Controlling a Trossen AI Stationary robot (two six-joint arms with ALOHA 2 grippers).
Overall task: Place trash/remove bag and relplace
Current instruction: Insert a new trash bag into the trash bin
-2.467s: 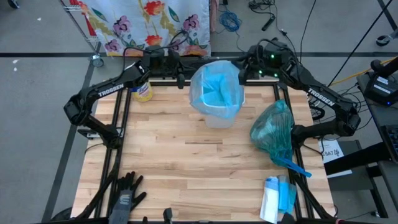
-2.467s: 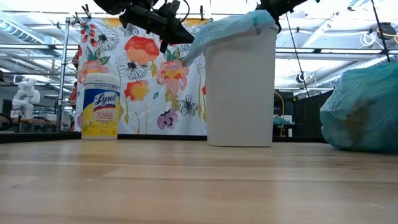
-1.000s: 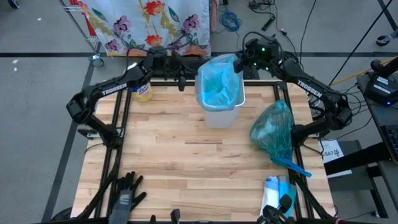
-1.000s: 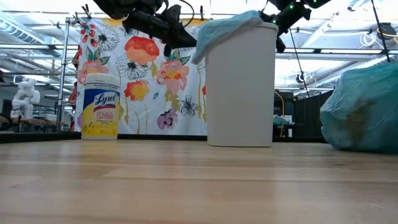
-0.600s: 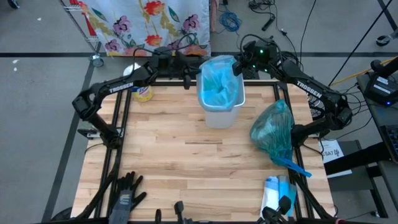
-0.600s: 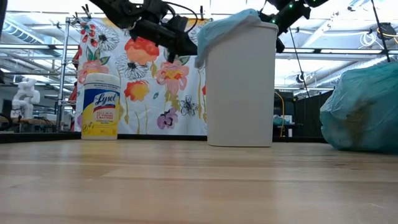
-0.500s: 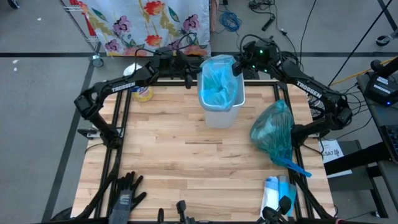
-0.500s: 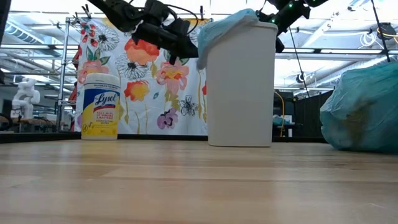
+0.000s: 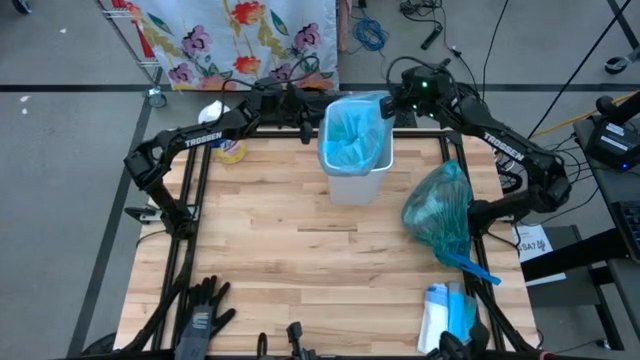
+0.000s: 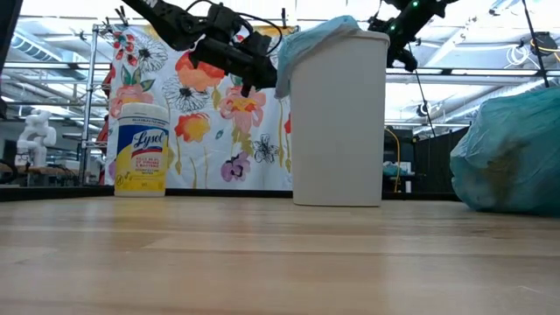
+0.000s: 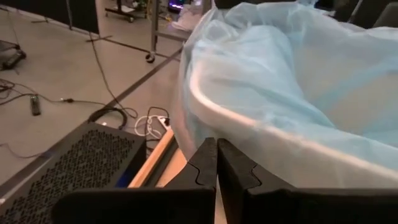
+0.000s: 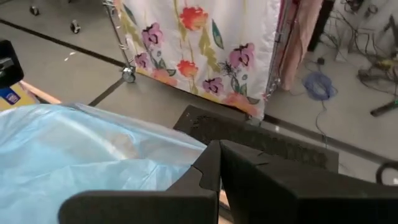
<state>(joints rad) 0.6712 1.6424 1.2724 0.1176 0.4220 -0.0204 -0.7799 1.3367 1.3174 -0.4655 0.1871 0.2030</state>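
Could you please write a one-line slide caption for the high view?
Both grippers, left and right, flank the freshly lined white bin; the tied full bag lies beside it.

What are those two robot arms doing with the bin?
They are fitting a fresh blue bag into the white bin at the back of the table. The left tool is at the bin's left rim, the right tool at its right rim; both are shut. A full, tied-off bag already sits on the table to the right.
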